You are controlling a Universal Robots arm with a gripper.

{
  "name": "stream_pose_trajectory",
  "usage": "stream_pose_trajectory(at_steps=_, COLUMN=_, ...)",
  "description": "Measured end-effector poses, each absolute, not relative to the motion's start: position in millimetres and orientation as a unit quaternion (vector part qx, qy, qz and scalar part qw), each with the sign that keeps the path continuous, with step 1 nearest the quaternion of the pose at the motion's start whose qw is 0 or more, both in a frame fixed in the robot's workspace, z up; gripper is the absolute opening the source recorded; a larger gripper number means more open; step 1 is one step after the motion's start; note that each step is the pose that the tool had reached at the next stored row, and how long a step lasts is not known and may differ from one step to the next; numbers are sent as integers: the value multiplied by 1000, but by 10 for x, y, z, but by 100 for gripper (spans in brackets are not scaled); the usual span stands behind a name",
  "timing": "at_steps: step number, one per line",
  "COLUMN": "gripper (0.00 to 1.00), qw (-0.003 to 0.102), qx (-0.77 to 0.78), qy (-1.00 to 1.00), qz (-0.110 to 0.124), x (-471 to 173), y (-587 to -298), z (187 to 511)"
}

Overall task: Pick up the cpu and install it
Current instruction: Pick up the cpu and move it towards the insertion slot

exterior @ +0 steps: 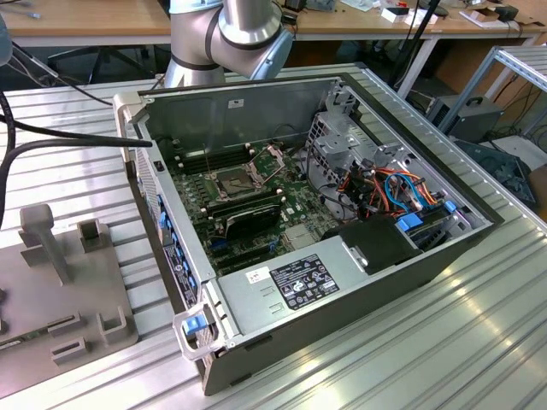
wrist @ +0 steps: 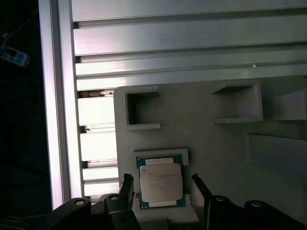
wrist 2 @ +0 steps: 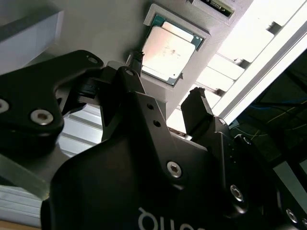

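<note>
We see the fingers (wrist: pixel 127 186) released and spread wide, holding nothing, one on each side of the chip (wrist: pixel 160 182), near its raised frame and clear of the chip itself. The chip lies flat, silver lid up, in a square pocket on a grey holder block (wrist: pixel 211 143) that also carries box-shaped walls. In the second wrist view the same fingers (wrist 2: pixel 197 103) flank the chip (wrist 2: pixel 169 49). The block rests on the ribbed metal tabletop (wrist: pixel 168 38). In the exterior view the open computer case (exterior: pixel 359 312) lies on its side on the tabletop (exterior: pixel 427 350), its socket (exterior: pixel 233 180) facing up on the green board, the arm (exterior: pixel 248 30) behind it and the block (exterior: pixel 68 282) at the exterior view's left.
</note>
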State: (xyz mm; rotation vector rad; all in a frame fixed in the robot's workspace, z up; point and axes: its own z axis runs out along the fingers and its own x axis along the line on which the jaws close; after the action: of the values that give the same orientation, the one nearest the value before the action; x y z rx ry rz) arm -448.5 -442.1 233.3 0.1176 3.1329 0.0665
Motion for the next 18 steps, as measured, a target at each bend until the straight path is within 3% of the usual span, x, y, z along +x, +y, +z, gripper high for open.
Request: stream_pose_trajectory(at_steps=18, gripper=60, qw=3, qx=37, qy=999, qz=21, x=-4485, y=-4421, z=2297)
